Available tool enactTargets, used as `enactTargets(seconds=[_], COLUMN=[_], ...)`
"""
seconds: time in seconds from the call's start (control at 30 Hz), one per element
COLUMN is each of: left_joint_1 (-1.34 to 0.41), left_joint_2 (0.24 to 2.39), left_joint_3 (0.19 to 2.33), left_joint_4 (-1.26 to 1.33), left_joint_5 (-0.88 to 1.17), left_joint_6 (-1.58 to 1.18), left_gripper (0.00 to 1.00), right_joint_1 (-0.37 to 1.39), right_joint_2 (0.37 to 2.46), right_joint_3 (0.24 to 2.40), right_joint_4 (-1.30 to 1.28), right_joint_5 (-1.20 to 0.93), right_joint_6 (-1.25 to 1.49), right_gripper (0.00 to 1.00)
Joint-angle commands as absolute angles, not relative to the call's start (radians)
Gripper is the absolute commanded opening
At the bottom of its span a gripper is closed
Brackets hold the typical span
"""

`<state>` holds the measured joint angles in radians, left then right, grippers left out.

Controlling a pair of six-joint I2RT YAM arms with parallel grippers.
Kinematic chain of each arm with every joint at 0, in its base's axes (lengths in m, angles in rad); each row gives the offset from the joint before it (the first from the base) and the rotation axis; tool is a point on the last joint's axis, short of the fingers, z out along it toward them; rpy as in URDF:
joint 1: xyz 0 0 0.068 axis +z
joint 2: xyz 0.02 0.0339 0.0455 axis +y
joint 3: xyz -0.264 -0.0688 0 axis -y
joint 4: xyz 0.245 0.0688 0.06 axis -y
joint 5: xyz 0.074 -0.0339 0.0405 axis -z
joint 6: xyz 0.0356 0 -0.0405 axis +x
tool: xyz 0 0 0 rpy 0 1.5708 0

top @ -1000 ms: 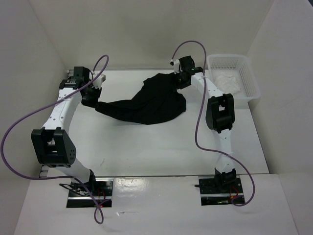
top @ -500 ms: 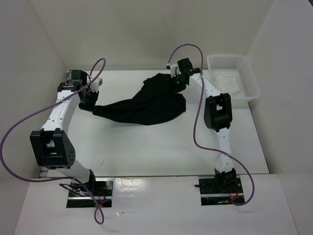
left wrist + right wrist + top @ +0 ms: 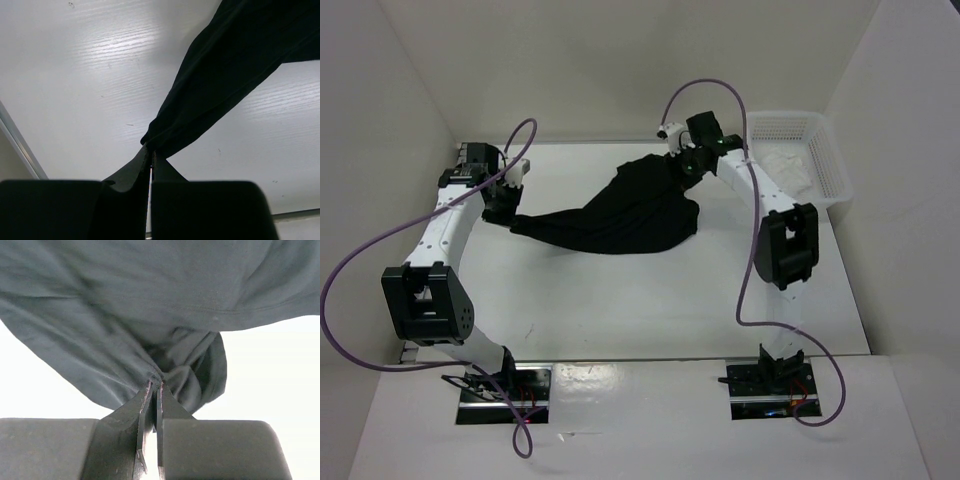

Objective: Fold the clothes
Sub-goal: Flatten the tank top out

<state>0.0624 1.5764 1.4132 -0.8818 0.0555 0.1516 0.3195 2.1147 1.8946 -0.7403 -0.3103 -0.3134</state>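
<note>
Left pincer (image 3: 150, 156) pinched shut on one end of the soft black short-sleeved T-shirt (image 3: 620, 215). Right pincer (image 3: 156, 382) clamped on bunched fabric at the other end. Shirt stretches between them over far half of white worktop (image 3: 620, 300). White plastic mesh basket (image 3: 832, 150) far right.

No words, numbers or signs can be read on anything here, in any of the views.
</note>
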Motion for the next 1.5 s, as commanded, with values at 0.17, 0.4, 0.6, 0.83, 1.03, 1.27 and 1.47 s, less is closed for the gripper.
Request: enactTargets(seconds=[0.17,0.4,0.6,0.83,1.03,1.27,1.47], left_joint_1=[0.075,0.075,0.075,0.075,0.075,0.084,0.103], left_joint_2=[1.598,1.598,1.588,1.566,1.548,1.528,1.506], left_joint_3=[1.404,1.404,1.404,1.394,1.365,1.345,1.327], left_joint_4=[-0.857,-0.857,-0.857,-0.857,-0.857,-0.857,-0.848], left_joint_5=[0.069,0.078,0.058,0.058,0.048,0.029,0.029], left_joint_6=[0.141,0.15,0.15,0.141,0.141,0.141,0.141], left_gripper=[0.0,0.0,0.0,0.0,0.0,0.0,0.0], right_joint_1=[0.488,0.571,0.508,0.449,0.388,0.304,0.282], right_joint_2=[1.894,2.012,2.013,1.979,2.103,2.263,2.374], right_joint_3=[1.747,1.697,1.79,1.806,1.799,1.979,2.142], right_joint_4=[-0.9,-1.141,-1.071,-0.753,-0.601,-0.577,-0.588], right_joint_5=[-0.285,-0.261,-0.287,-0.169,-0.074,-0.029,0.0], right_joint_6=[-0.485,-0.629,-0.589,-0.416,-0.341,-0.27,-0.269], right_gripper=[0.09,0.42,0.61,0.66,0.66,0.66,0.66])
